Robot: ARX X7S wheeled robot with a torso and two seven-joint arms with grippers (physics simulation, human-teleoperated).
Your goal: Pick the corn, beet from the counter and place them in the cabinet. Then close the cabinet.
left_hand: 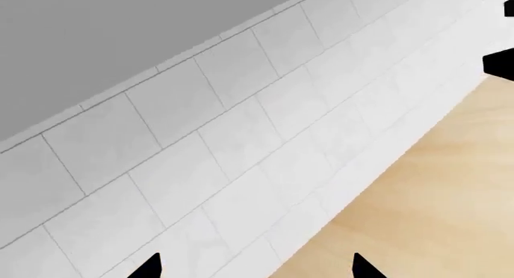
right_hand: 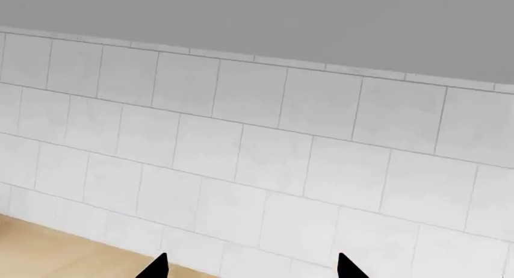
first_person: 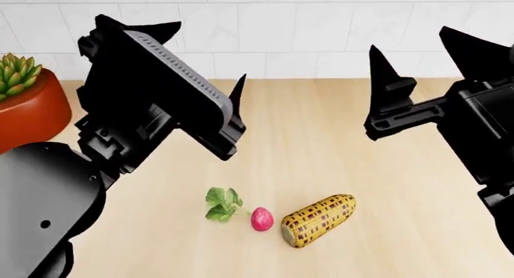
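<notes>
The corn point(first_person: 319, 219), a stubby yellow cob with dark kernels, lies on the beige counter point(first_person: 321, 139) near the front. Just left of it rests the beet point(first_person: 261, 219), a small pink root with green leaves point(first_person: 222, 204). My left gripper point(first_person: 201, 55) hangs open above and left of them, empty. The right gripper point(first_person: 422, 46) is open and empty too, raised at the right. Both wrist views show white wall tiles and counter, with the left gripper point(left_hand: 255, 269) and the right gripper point(right_hand: 250, 269) showing wide-apart tips. The cabinet is out of view.
A spiky green succulent point(first_person: 16, 73) in a red pot point(first_person: 32, 109) stands at the counter's left. A white tiled backsplash point(first_person: 281, 37) runs along the back of the counter.
</notes>
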